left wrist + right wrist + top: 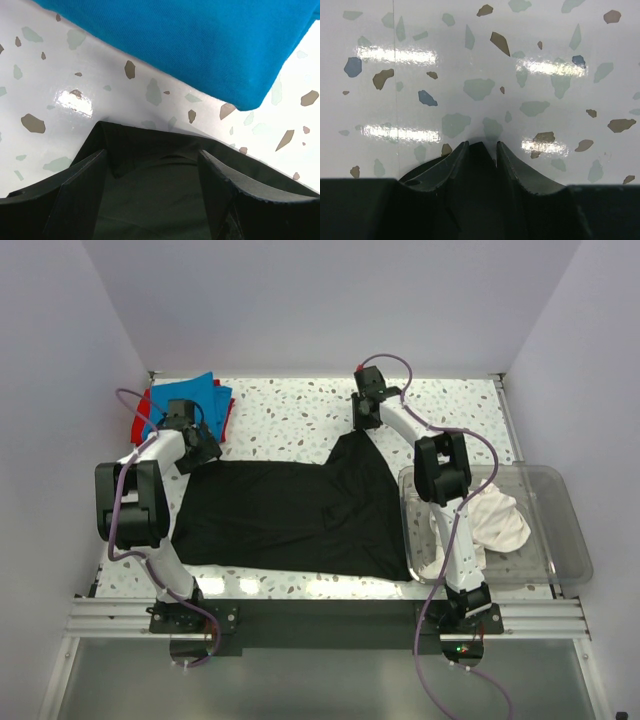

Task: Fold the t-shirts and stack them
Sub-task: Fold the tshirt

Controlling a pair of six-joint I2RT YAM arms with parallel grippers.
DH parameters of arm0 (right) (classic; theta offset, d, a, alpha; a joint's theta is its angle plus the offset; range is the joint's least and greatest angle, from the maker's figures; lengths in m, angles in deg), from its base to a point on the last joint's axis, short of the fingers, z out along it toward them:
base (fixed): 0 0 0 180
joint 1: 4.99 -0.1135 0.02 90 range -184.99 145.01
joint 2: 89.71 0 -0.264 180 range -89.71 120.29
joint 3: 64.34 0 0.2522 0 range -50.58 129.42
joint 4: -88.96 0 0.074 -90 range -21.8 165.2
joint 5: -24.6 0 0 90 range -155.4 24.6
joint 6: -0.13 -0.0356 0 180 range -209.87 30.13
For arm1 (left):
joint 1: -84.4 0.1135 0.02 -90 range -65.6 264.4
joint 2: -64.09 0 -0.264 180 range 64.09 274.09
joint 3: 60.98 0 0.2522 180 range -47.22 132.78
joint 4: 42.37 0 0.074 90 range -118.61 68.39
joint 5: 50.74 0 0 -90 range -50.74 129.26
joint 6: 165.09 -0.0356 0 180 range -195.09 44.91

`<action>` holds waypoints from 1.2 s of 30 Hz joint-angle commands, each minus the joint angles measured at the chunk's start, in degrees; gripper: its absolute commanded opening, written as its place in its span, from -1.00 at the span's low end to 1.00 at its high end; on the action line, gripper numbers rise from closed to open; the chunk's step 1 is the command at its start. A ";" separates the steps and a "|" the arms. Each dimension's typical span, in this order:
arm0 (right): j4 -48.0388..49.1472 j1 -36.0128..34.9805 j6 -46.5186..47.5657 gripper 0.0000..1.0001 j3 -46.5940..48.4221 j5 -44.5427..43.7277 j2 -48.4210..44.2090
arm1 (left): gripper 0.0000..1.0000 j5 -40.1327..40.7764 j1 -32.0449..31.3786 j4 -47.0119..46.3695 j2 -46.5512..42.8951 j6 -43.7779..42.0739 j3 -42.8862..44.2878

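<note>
A clear plastic bin (pixel 558 525) sits at the right edge of the speckled table (pixel 290 418).

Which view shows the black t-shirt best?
Top external: almost the whole black t-shirt lies spread on the table, a far corner reaching the right gripper. Left wrist shows only a folded edge inside the open left gripper; right wrist, only a pinched bit.

Both arms stand on black base blocks bolted to a silver aluminium rail (pixel 100 617). The left arm (pixel 130 502) and right arm (pixel 442 468) pair white link tubes with bulky black joint housings. A thin purple cable (pixel 385 357) loops along each arm, from below the rail up to the wrist. A red light (pixel 458 648) glows just below the rail. The jaws are matte black, wedge-shaped, with rough edges.
</note>
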 commanded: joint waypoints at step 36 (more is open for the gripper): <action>-8.67 0.12 -2.97 -1.00 -4.19 1.33 -5.51 | -0.65 2.62 0.56 -0.89 -1.81 -0.58 -0.97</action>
